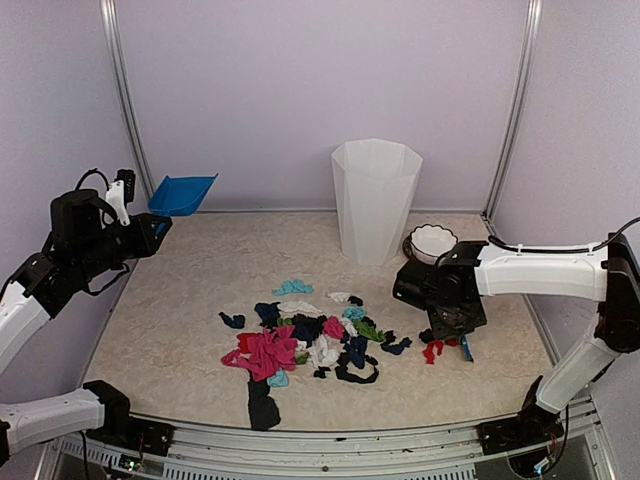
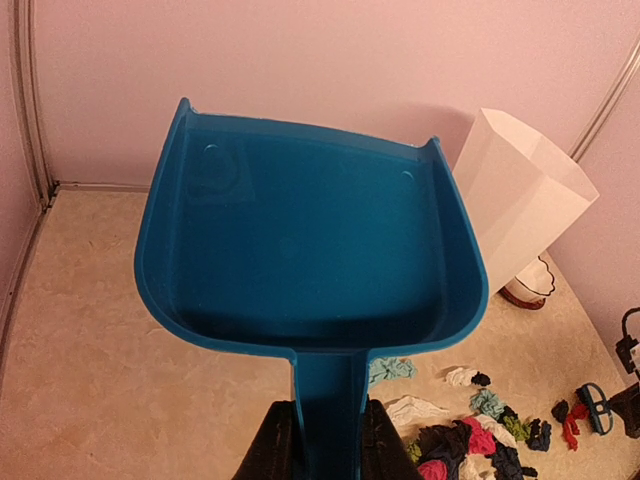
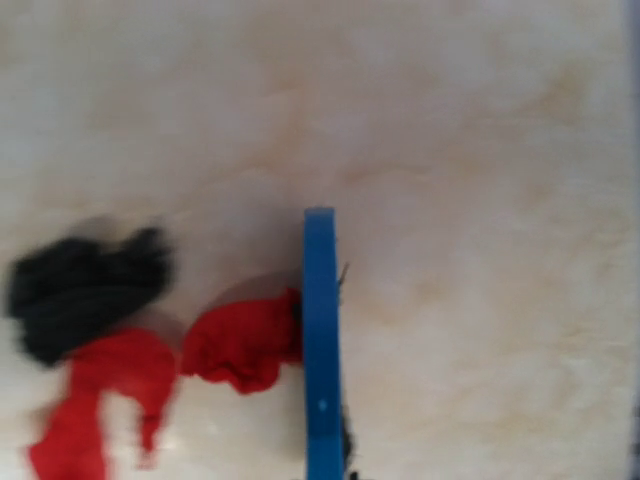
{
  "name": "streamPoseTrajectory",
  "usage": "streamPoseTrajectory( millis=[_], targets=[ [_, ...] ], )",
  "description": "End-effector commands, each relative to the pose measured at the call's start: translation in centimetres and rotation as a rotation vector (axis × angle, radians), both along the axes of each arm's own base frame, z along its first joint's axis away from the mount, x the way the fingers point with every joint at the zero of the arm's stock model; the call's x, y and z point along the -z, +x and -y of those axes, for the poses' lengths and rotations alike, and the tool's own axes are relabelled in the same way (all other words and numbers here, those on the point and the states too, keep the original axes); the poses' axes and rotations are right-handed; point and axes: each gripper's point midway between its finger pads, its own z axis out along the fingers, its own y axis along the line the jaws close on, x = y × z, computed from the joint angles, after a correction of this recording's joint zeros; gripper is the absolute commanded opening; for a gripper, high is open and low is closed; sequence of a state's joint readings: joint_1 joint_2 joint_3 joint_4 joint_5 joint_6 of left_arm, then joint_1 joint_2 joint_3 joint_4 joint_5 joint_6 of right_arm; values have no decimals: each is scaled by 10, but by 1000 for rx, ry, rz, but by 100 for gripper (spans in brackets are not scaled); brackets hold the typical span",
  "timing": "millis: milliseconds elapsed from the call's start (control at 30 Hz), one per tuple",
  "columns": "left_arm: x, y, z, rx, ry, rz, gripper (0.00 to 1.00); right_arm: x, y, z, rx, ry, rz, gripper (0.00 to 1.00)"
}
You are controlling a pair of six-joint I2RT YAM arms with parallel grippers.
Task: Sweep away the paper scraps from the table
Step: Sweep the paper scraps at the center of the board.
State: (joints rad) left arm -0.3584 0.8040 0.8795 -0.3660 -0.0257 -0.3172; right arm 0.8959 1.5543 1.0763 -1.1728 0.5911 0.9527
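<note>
Left hand (image 2: pixel 322 440) grips dustpan (image 2: pixel 300 250) handle, pan aloft left of bin (image 1: pixel 375 200), likely on standby. Right hand (image 1: pixel 452 325) closed on brush (image 3: pixel 320 340), front-right of bin, against red scrap (image 3: pixel 245 340). Paper scraps (image 1: pixel 300 345) heaped on counter (image 1: pixel 170 320) before bin.

We see a robotics lab test cell: bare pale walls (image 1: pixel 250 90) and metal frame posts (image 1: pixel 514 100) enclose the table (image 1: pixel 180 300), with robot arms (image 1: pixel 540 270) bolted along its near edge.

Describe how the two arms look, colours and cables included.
Both arms have white tubular links joined by black joint housings. The left arm carries a looping black cable near its wrist; the right arm has a thin black wire at its elbow. The left fingers are black.
</note>
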Motion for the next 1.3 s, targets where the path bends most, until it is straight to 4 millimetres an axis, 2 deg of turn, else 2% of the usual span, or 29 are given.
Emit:
streamPoseTrajectory(
  millis=[0, 100, 367, 500, 667, 900, 967, 1033, 1267],
  targets=[
    [-5, 1, -1, -4, -16, 24, 0, 16, 3, -41, -62, 157, -44, 0],
    [-6, 1, -2, -5, -16, 26, 0, 20, -1, -63, -100, 217, -73, 0],
    [-8, 0, -3, -11, -17, 34, 0, 7, -9, -132, -229, 334, -97, 0],
    [-8, -1, -3, -10, -17, 36, 0, -13, -7, -154, -275, 371, -64, 0],
    [-8, -1, -2, -4, -18, 34, 0, -41, 4, -141, -257, 302, 13, 0],
    [-6, 0, -1, -1, -19, 28, 0, -92, 35, -88, -185, 67, 216, 0],
    [-6, 0, -1, -3, -18, 28, 0, -104, 50, -77, -168, 29, 269, 0],
    [-6, 1, -2, -6, -18, 29, 0, -115, 69, -75, -181, 45, 327, 0],
    [0, 4, -1, -7, -10, 10, 0, -168, 133, -72, -222, 231, 585, 0]
  ],
)
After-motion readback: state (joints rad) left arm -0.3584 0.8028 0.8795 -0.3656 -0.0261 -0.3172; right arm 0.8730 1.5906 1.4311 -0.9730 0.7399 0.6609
